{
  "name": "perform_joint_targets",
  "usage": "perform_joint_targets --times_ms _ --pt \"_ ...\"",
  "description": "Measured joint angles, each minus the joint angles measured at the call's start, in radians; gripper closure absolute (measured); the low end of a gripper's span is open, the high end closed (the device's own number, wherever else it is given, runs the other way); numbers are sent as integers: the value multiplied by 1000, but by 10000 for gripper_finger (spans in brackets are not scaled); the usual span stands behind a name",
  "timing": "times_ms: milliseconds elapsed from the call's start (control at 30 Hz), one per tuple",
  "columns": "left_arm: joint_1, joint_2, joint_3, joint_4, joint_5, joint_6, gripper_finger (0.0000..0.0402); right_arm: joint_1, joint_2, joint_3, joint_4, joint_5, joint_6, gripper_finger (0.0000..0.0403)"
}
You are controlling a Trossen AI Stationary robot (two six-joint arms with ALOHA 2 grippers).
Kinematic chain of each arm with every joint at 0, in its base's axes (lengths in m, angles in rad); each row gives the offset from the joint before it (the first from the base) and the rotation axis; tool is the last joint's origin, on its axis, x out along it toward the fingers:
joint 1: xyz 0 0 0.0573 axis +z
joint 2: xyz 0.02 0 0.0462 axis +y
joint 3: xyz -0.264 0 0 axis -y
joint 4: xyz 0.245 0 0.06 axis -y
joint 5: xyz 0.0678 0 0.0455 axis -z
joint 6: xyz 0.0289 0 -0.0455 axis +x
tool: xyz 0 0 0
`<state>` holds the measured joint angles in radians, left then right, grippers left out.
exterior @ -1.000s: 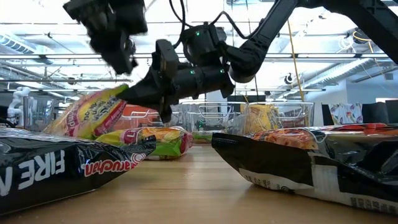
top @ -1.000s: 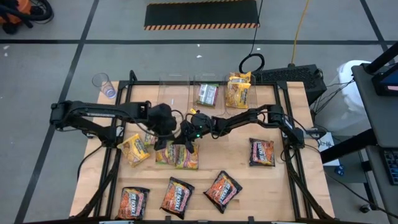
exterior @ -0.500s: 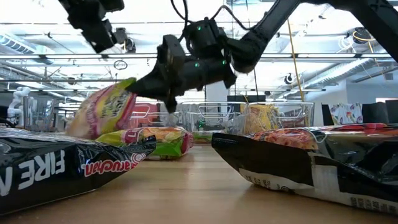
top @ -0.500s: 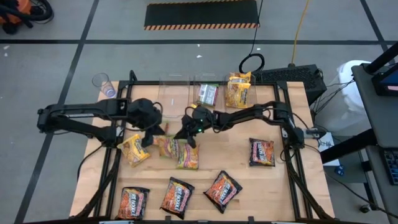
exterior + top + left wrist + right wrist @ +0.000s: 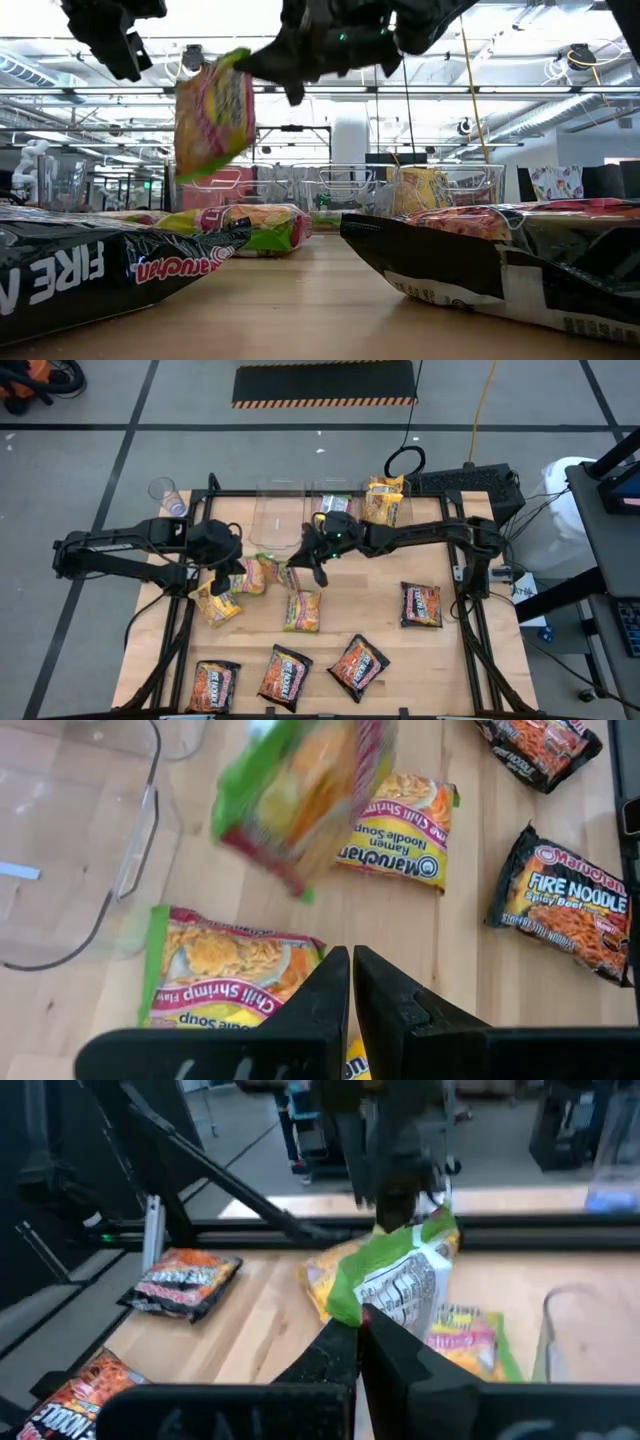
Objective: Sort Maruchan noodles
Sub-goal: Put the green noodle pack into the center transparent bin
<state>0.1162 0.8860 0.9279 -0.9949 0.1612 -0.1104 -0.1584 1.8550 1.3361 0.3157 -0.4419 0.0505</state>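
A green-edged Maruchan noodle packet (image 5: 213, 115) hangs in the air over the table's middle, with my right gripper (image 5: 248, 62) shut on it. Just to its left, my left gripper (image 5: 351, 960) hovers shut and holds nothing. Another green-edged packet (image 5: 225, 970) lies flat on the table under the left gripper. A yellow packet (image 5: 395, 830) lies flat farther right, and one more (image 5: 213, 602) lies under the left arm. Several dark packets (image 5: 285, 675) lie along the near edge. My right gripper pinches the packet's green-edged end (image 5: 372, 1312) between its two fingers. The fingers come nearly level from the table's right. The packet hangs below them, tilted, with its lower end (image 5: 205, 170) clear of the table and of the packets beneath.
Clear bins (image 5: 280, 510) stand along the far edge; one holds a green packet (image 5: 335, 512) and one a yellow packet (image 5: 383, 505). A dark packet (image 5: 420, 605) lies at the right. Bare wood shows between the middle packets and the near row.
My right gripper has risen and drawn a little toward the far edge, and it has lifted the green-edged packet off the table. The packet now hangs clear. My left gripper has pulled back toward the table's left edge and upward, away from the packet.
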Motion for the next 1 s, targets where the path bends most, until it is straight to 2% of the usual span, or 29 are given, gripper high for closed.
perform_joint_targets --times_ms 300,500,667,867,1000 --pt "0 3 0 -7 -6 1 378 -51 -162 0 -220 134 -140 403" --pt "0 3 0 -6 -6 -1 378 -124 -260 0 -378 211 -211 403" --pt "0 3 0 -6 -6 -4 378 -205 -313 0 -471 211 -251 403" --pt "0 3 0 -5 -6 -9 378 -298 -314 -2 -566 202 -300 403" --pt "0 3 0 -5 -6 -9 378 -337 -316 -50 -575 115 -325 403"
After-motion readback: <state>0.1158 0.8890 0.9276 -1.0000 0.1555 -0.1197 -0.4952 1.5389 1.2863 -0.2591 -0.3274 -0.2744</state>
